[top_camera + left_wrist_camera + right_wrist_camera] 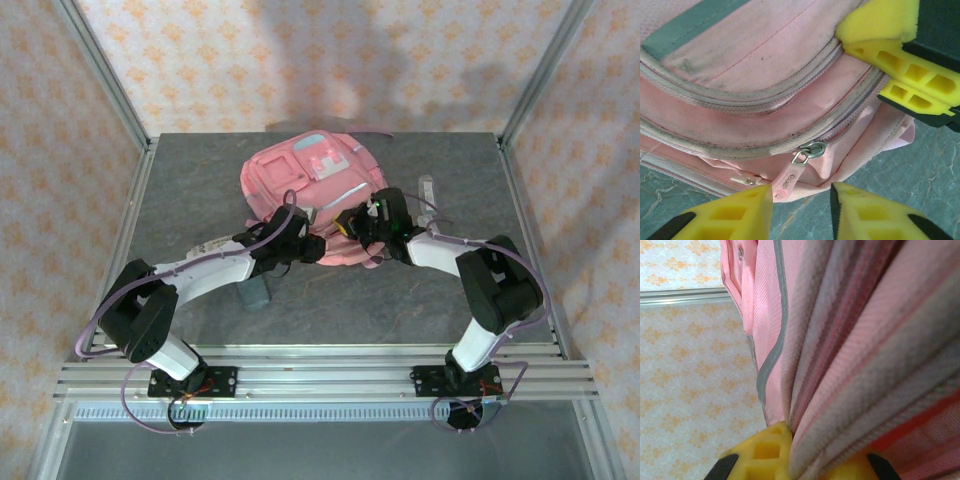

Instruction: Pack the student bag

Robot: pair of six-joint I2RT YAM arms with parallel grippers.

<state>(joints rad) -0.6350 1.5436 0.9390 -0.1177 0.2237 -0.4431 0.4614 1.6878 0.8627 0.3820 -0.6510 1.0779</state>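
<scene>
The student bag (305,175), a large pink fabric backpack with a grey trim stripe and a light-blue and white patch, lies flat on the grey stone-patterned table (200,200), toward 12 o'clock of the table's middle.

Left gripper (801,192): at the bag's 7 o'clock edge in the top view. Its yellow fingers (740,212) stand moderately apart. A pink fabric zip pull (788,181) hangs from a metal slider (812,149) into the gap between the fingertips. The pull lies close against one fingertip and apart from the other, and is not pinched.

Right gripper (810,460): at the bag's 5 o'clock edge. Its yellow fingers are closed on a thick fold of the bag's pink fabric and grey-edged seams. From the left wrist it shows at 2 o'clock, clamped over the bag's corner.

Container: the zip lines seen from the left wrist run closed along the front panel. The bag's interior is hidden, so its contents cannot be told.

Loose on the table: a small dark grey object (255,293) at the bag's 7 o'clock, beside the left arm, and a slim pale object (427,188) at the bag's 3 o'clock. Both lie apart from the bag.
</scene>
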